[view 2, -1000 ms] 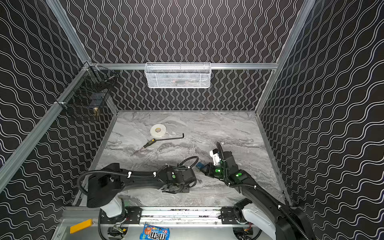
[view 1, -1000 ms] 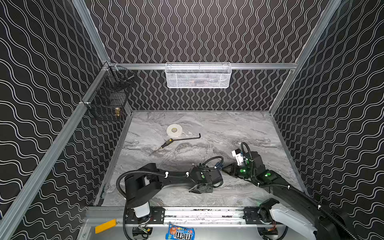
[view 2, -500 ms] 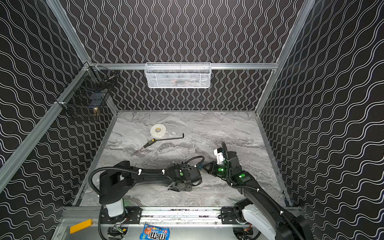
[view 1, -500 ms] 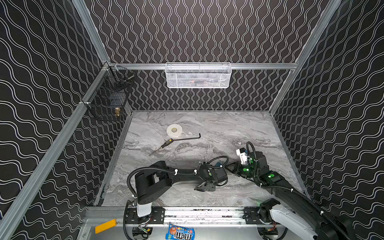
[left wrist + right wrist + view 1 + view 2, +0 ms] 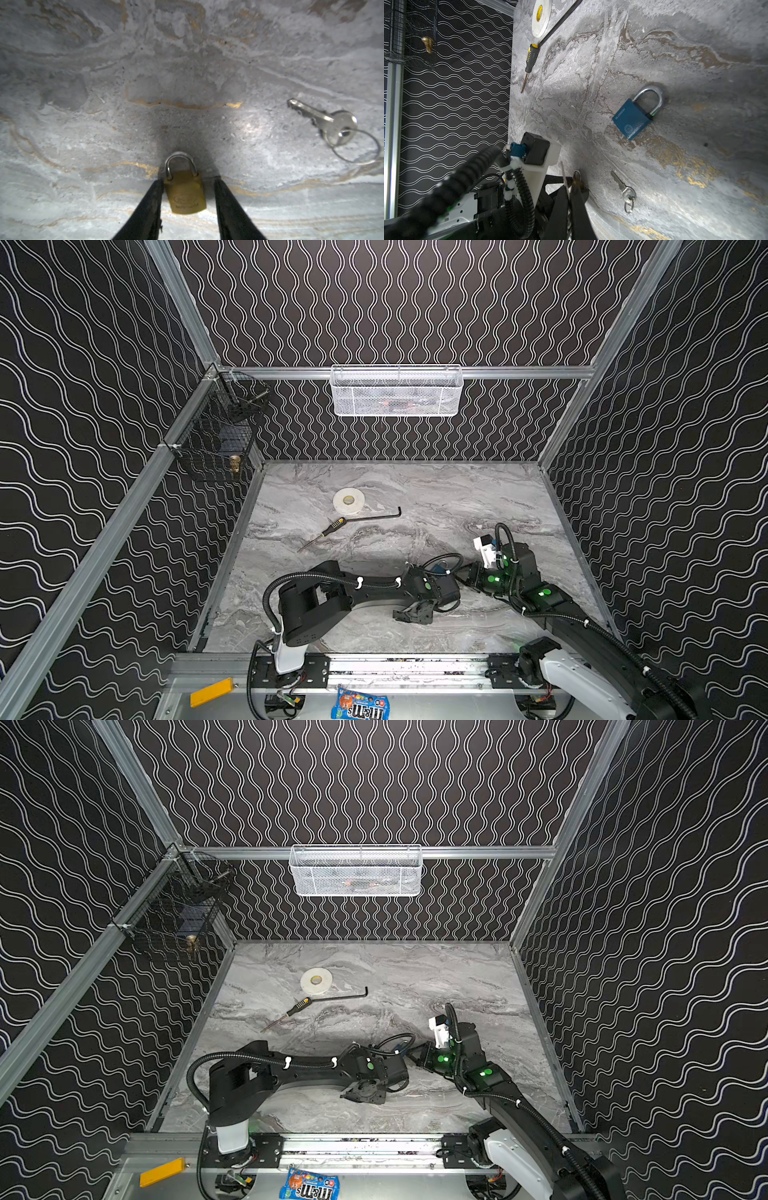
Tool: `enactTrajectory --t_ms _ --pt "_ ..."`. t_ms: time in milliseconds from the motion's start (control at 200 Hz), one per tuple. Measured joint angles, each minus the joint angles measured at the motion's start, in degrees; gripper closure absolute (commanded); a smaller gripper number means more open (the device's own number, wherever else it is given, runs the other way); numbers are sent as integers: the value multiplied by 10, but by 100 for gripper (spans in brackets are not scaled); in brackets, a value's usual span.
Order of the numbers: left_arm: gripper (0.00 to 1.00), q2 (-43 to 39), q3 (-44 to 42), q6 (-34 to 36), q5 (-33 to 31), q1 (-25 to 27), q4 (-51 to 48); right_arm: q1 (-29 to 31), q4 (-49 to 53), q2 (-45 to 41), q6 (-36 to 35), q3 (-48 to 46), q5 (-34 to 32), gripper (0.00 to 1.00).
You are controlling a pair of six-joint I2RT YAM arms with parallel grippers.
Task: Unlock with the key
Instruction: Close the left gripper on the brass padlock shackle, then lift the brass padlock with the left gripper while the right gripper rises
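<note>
Left wrist view, nearest thing first: straddles the brass padlock (image 5: 185,193) with the left jaws, spread, yet narrower than a second ago. Touches one side of the body with one finger, leaves a thin gap on the other side, so encloses but does not pinch yet. Lies flat on the counter (image 5: 104,124), shackle pushed home. Judged from this: closing for a hold on the lock, hold not complete.

Has shifted the left arm (image 5: 374,591) a little toward the right arm (image 5: 540,597) during the last second, seen in both top views, bringing the jaws over the lock.

Keeps the right jaws pressed together on another key, tips in line with the same padlock in the right wrist view, but well above it.

Shows the key (image 5: 324,121) with its ring a bit farther on the counter, well apart from the lock, gripped by nothing. Need not be picked up next, as the right jaws already hold another.

Beyond: a blue padlock (image 5: 632,116), shut and untouched. Farthest, in a top view: screwdriver (image 5: 330,528), hex key (image 5: 374,516), tape roll (image 5: 348,501), then a white mesh basket (image 5: 397,391) on the back wall.
</note>
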State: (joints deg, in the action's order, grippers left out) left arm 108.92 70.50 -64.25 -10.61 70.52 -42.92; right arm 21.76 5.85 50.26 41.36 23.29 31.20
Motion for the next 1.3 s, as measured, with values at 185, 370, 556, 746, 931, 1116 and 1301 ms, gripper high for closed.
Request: enactTrajectory --t_ms 185,370,556,746,931,1116,1301 --pt "61 -3 -6 -15 4 0 9 -1 0 6 0 1 5 100" --pt "64 -4 -11 -29 4 0 13 -2 -8 10 0 1 11 100" --pt "68 -8 -17 -36 0 0 15 -2 -8 8 0 1 13 100" --pt "71 -10 -20 -44 -2 0 17 -2 -8 0 0 1 13 100" --pt "76 -26 -34 -45 -4 -4 17 -2 -5 -4 -5 4 13 100" --pt "84 -105 -88 -60 -1 -37 30 -2 -1 -5 -14 13 12 100" --pt "87 -214 -130 -83 -19 -83 61 17 -7 4 -4 16 -2 100"
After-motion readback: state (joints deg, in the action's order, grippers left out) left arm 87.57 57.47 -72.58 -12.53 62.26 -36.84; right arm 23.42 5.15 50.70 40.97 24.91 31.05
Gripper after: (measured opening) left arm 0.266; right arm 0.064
